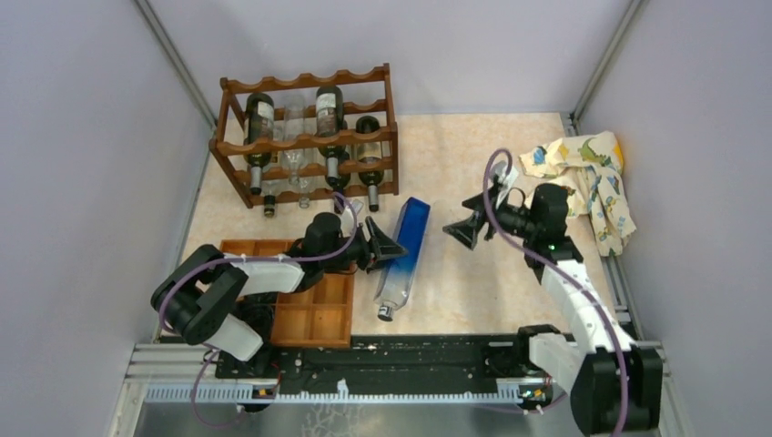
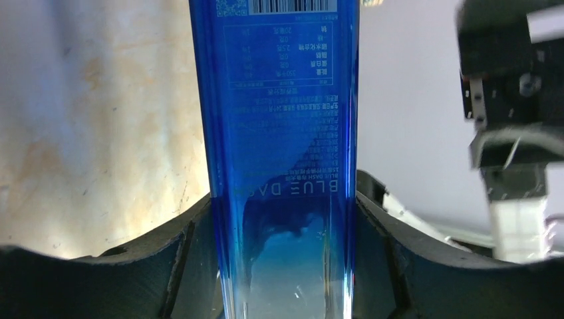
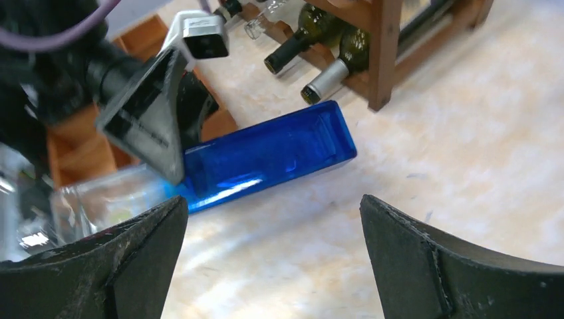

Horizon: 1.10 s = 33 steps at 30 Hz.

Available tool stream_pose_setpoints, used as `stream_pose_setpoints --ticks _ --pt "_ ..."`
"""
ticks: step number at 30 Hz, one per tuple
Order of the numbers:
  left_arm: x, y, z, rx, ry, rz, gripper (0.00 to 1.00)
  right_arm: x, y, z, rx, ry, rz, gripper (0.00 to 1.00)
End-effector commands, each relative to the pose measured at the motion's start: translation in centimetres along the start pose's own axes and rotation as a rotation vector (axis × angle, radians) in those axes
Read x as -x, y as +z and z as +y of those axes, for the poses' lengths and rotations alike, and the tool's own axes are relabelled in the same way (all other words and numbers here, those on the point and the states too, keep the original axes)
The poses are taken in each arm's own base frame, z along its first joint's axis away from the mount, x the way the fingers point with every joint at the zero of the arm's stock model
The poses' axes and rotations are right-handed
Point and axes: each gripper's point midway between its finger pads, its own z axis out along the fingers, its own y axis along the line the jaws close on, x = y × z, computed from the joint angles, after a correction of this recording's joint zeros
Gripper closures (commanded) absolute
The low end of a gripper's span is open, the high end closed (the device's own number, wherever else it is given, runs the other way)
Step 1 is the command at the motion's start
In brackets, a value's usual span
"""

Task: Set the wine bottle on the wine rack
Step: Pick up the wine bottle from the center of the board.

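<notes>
the only writing that reads is on the blue wine bottle (image 1: 410,232): "blue dash" in pale letters, upside down in the left wrist view. beyond it sit blocks of small print, a framed table, a barcode and a square code, all too fine to read. two dark bottles in the rack carry pale labels whose text is too small to tell.

counted: one blue bottle, one wine rack (image 1: 309,137), one wooden compartment tray (image 1: 314,319), one crumpled printed cloth (image 1: 590,173), two arms. the rack holds at least four bottles, three dark and one clear, necks pointing toward the near edge. whether more lie in its lowest tier is hard to tell.

the blue bottle is not on the rack. it is held on its side above the middle of the worktop (image 1: 492,291), flat base toward the rack's right front corner, clear neck end toward the near edge, just beside the tray's right side. its glass goes from deep blue at the base to clear at the neck.

the left gripper (image 1: 391,249) grasps the bottle's body, one finger against each side. the right gripper (image 1: 462,229) hangs to the bottle's right with fingers spread wide, apart from it and holding nothing.

the rack stands in the far left corner, the cloth in the far right corner, the tray at the near left.
</notes>
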Motion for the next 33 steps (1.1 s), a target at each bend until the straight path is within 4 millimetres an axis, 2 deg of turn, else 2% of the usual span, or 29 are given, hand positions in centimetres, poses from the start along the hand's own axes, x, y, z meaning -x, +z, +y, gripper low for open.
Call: stream_pose_setpoints --ticks 1,4,7,12,18,23,29,31,33 --pt "0.4 -0.8 -8.8 -0.315 0.417 0.012 1.0 3.8 1.3 -1.4 -0.041 0.51 -0.085 0.02" --pt "0.5 -0.9 -10.1 -0.38 0.46 -0.001 1.0 4.0 2.0 -1.5 -0.016 0.659 -0.104 0.02" --pt "0.9 -1.1 -11.7 -0.453 0.436 -0.033 1.0 3.0 2.4 -1.4 -0.002 0.771 -0.092 0.02" --pt "1.8 -1.9 -14.8 -0.598 0.368 -0.095 1.0 2.0 2.5 -1.2 0.019 0.78 -0.097 0.02" --pt "1.8 -1.9 -18.1 -0.697 0.364 -0.07 1.0 2.6 3.8 -0.3 0.08 0.753 -0.116 0.02" --pt "1.1 -1.4 -20.3 -0.751 0.383 -0.022 1.0 4.4 5.2 0.0 0.116 0.738 -0.157 0.02" --pt "0.6 -1.3 -20.7 -0.776 0.399 -0.003 1.0 8.4 5.4 -0.4 0.18 0.731 -0.271 0.06" --pt "0.5 -1.3 -20.7 -0.78 0.399 -0.001 1.0 9.5 5.3 -0.3 0.198 0.733 -0.303 0.1" --pt "0.5 -1.3 -20.7 -0.788 0.393 0.003 1.0 10.3 5.2 -0.2 0.214 0.746 -0.323 0.18"
